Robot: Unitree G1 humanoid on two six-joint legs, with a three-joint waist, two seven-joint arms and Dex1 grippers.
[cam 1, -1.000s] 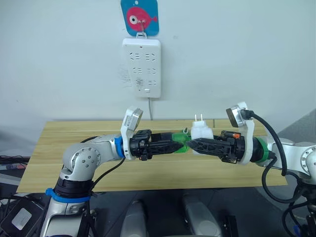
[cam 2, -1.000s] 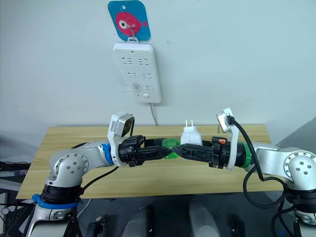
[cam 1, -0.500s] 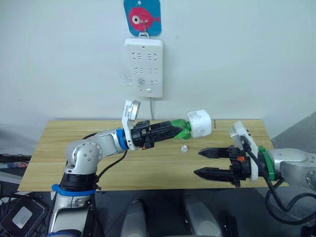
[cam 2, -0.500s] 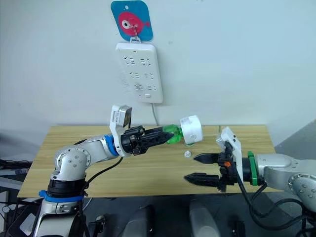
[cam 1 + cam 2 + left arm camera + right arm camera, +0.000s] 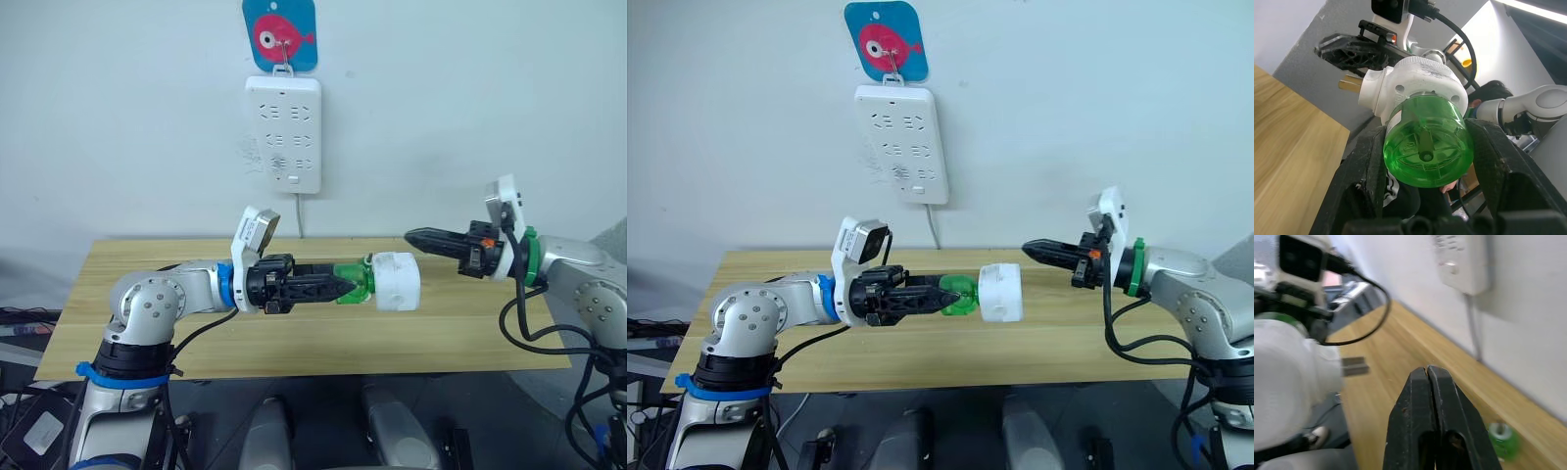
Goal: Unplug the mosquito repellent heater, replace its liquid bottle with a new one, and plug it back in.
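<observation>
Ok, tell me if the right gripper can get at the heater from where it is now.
Probably yes. The right gripper is shut and points at the white heater, which the left gripper holds up above the table by its green bottle. Nothing sits between them, but it must open first.

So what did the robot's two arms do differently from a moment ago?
The right gripper let go of the small rounded white plastic heater, dropped away open, then rose to the heater's right with its fingers shut. The left gripper kept hold of the green bottle, tilting it up, then level. The white wall power strip stayed put.
</observation>
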